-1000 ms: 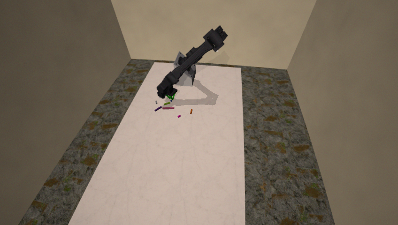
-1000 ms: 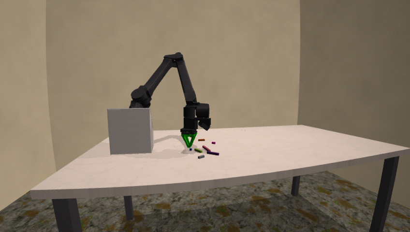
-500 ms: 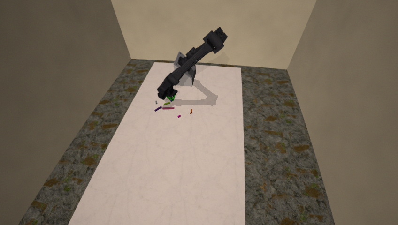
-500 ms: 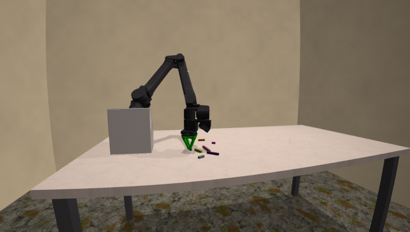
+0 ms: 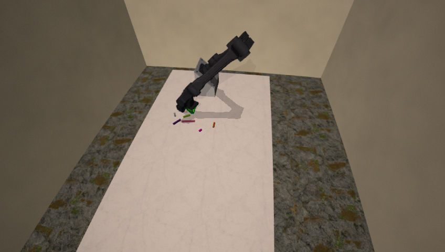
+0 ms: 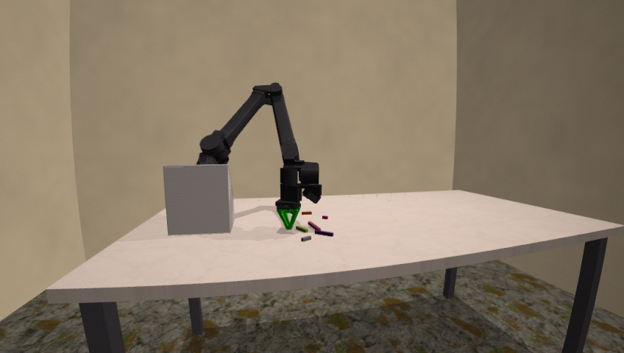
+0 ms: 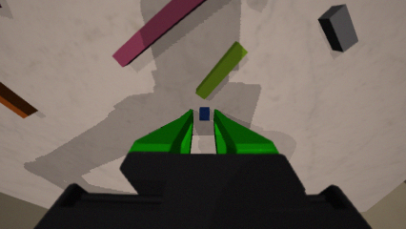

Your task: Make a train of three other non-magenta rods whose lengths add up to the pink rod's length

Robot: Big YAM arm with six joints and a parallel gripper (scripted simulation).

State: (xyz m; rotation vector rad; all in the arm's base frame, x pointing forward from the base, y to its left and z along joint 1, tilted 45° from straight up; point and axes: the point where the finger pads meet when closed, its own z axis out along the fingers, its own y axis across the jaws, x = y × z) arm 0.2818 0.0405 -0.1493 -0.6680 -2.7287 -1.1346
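Straddling the tiny blue block point(image 7: 204, 114) at the wrist view's centre, the pincer point(image 5: 192, 112) point(image 6: 288, 227) point(image 7: 203, 114) stands slightly apart, holding nothing, presumably so it can pinch both sides.

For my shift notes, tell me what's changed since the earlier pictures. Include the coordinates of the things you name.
The black gripper with green fingers point(image 5: 192, 112) point(image 6: 288, 227) has moved down, its fingertips now either side of the small blue rod point(image 7: 204, 114). Nothing was visibly grasped or released; the other coloured rods stayed put.
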